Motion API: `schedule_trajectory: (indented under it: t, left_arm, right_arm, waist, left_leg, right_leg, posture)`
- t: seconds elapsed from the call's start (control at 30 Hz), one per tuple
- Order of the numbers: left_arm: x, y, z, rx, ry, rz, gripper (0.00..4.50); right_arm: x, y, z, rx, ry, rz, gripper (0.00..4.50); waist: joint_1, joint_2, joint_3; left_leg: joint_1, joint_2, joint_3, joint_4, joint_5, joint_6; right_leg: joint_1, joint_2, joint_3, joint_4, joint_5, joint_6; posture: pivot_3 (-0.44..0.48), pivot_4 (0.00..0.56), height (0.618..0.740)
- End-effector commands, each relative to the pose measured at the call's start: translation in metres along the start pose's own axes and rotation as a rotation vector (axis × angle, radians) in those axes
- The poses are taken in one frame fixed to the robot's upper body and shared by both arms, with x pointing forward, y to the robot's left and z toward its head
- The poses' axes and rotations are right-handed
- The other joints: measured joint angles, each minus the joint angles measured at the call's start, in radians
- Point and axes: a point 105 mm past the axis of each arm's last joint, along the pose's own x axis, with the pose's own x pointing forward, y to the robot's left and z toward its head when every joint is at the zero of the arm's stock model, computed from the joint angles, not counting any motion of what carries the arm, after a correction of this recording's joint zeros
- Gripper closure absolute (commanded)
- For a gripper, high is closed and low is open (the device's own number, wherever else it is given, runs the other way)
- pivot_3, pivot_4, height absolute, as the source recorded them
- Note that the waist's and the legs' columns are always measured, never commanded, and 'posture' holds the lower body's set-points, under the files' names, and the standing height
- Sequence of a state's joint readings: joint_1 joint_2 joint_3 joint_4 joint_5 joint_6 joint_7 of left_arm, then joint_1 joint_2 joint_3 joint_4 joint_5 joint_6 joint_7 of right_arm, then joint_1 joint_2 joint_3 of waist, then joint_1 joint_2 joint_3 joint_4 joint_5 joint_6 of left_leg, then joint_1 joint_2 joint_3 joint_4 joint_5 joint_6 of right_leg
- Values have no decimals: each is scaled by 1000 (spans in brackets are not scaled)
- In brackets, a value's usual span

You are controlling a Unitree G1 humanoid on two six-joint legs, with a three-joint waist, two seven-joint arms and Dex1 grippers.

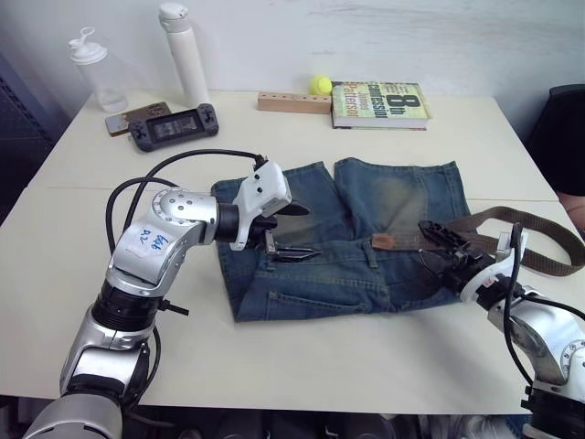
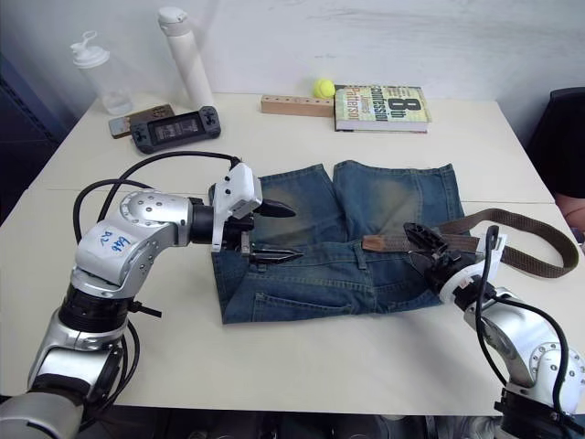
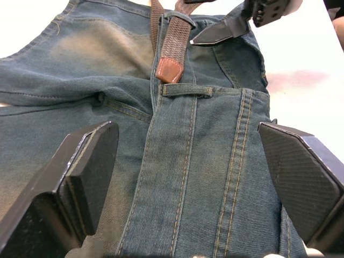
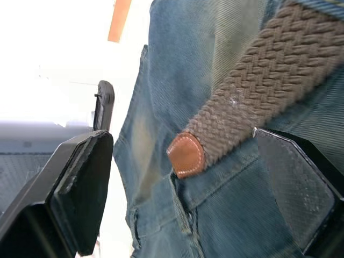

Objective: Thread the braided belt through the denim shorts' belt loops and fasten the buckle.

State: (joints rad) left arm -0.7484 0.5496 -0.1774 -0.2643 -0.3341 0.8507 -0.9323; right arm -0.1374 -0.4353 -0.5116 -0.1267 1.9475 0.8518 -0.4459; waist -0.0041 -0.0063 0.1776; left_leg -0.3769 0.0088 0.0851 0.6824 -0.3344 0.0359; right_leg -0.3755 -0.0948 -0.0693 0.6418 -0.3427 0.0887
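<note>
Book cover (image 1: 379, 102) reads "8th" (denim shorts (image 1: 352, 242) show no label).

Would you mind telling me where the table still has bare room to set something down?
Free: the white table along its near edge in front of the blue denim shorts, and the strip between the shorts and the green hardcover book. Crowded: the far left corner, with a black handheld game console and white bottle.
</note>
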Motion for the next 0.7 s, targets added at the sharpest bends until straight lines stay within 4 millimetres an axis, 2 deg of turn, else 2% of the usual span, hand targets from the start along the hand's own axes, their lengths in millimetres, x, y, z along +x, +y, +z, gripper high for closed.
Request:
schedule_trajectory:
  t: [0.03, 0.2, 0.43, 0.53, 0.7]
  left_arm:
    - [-5, -2, 10, 40, -20, 14, 0]
    - [-7, -1, 8, 37, -12, 33, 0]
    - [-7, 1, 8, 39, -9, 45, 0]
    - [-7, 1, 8, 41, -7, 45, 0]
    - [-8, 2, 8, 48, -2, 47, 0]
  right_arm:
    - [2, -4, 5, 31, -10, -10, 57]
    - [2, -7, 3, 30, 6, -20, 57]
    - [8, -12, 12, 70, -57, 7, 57]
    - [11, -13, 6, 66, -41, 28, 57]
    - [14, 0, 11, 67, -65, 118, 57]
  waist:
    - [2, 0, 0]
    - [0, 0, 0]
    - [0, 0, 0]
    - [-1, 0, 0]
    - [-4, 0, 0]
  left_leg:
    - [0, 0, 0, 0, 0, 0]
    - [0, 0, 0, -1, 0, 0]
    - [0, 0, 0, -1, 0, 0]
    - [0, 0, 0, -1, 0, 0]
    - [0, 0, 0, -1, 0, 0]
  right_leg:
    - [0, 0, 0, 0, 0, 0]
    - [0, 0, 0, 0, 0, 0]
    - [0, 0, 0, 0, 0, 0]
    - [0, 0, 1, 0, 0, 0]
    - [0, 0, 1, 0, 0, 0]
  posture:
    - [0, 150, 738]
    - [0, 150, 738]
    - [0, 150, 738]
    - [0, 150, 738]
    - [0, 150, 738]
